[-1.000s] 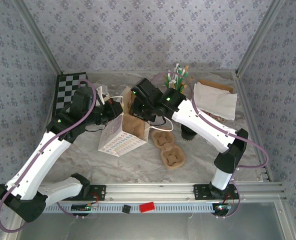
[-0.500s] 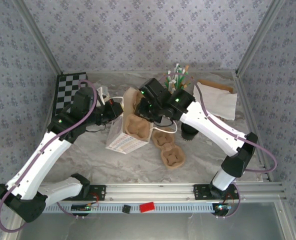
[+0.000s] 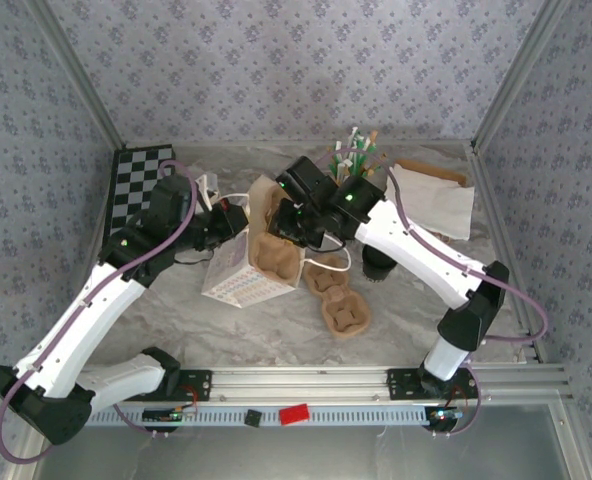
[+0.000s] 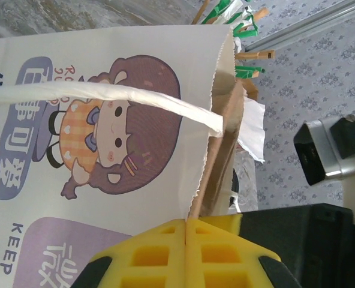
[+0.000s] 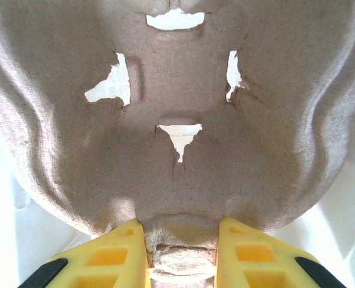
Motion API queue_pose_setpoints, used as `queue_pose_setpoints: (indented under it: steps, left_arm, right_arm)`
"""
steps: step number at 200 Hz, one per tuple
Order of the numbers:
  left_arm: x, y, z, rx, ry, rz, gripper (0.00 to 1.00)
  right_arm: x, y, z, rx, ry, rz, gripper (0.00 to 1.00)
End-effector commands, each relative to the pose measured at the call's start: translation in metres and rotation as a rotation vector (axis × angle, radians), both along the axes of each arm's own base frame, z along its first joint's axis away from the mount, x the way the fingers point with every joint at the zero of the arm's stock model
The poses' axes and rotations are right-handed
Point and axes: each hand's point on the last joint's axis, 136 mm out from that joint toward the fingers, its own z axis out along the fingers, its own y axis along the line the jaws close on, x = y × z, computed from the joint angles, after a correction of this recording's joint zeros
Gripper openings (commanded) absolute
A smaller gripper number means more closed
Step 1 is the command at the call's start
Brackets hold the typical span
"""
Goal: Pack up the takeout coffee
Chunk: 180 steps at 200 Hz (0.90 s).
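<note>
left gripper (image 4: 185,240): yellow pads pressed flat together; the rim of the paper bag (image 4: 105,156) runs down into the seam between them, so it is pinched on that rim.
right gripper (image 5: 180,258): narrow, its two yellow fingers (image 5: 114,259) clamped on a tab at the edge of the held pulp carrier (image 5: 177,108).
takeout coffee (image 3: 377,266): seen from overhead, a dark cup standing on the table to the right of the right gripper and nearer the arm bases. It is partly under the right forearm, apart from both grippers and outside the bag.
left wrist view adds: a cartoon girl printed on the bag's side; the white twisted handle (image 4: 123,96) crossing it ahead of the pads; a brown edge just inside the bag's mouth.
right wrist view adds: four torn slits in the carrier's well, light coming through them; white paper to either side of the carrier.
overhead view adds: the bag tilted between the two grippers, with the held carrier standing at its mouth. The checkerboard (image 3: 136,180) lies left of the left gripper, and the green-and-white stirrers (image 3: 356,152) stand beyond the right gripper. The white napkins (image 3: 431,200) lie to the right gripper's right.
counts: one bag; one dark cup; one carrier in the fingers.
table pulp (image 3: 338,300): two wells, near the right gripper on its base side; one piece or two, I cannot tell.
</note>
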Motion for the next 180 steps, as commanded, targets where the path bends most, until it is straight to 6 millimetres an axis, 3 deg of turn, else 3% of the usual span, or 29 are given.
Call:
queue_pose_setpoints:
  steps: [1, 47, 96, 180]
  left_arm:
    - [-0.001, -0.005, 0.013, -0.044, -0.051, -0.024, 0.00]
    - [-0.002, -0.011, 0.014, -0.067, -0.039, -0.049, 0.00]
    - [0.000, -0.014, 0.019, -0.103, -0.032, -0.050, 0.00]
    - [0.004, -0.007, 0.013, -0.123, 0.001, -0.004, 0.00]
  right_arm:
    - [0.002, -0.004, -0.002, -0.030, 0.005, 0.006, 0.27]
    - [0.015, 0.007, 0.003, -0.016, -0.025, 0.011, 0.28]
    - [0.008, 0.016, 0.007, -0.003, -0.014, 0.046, 0.29]
    - [0.013, -0.011, 0.001, -0.101, -0.059, 0.014, 0.31]
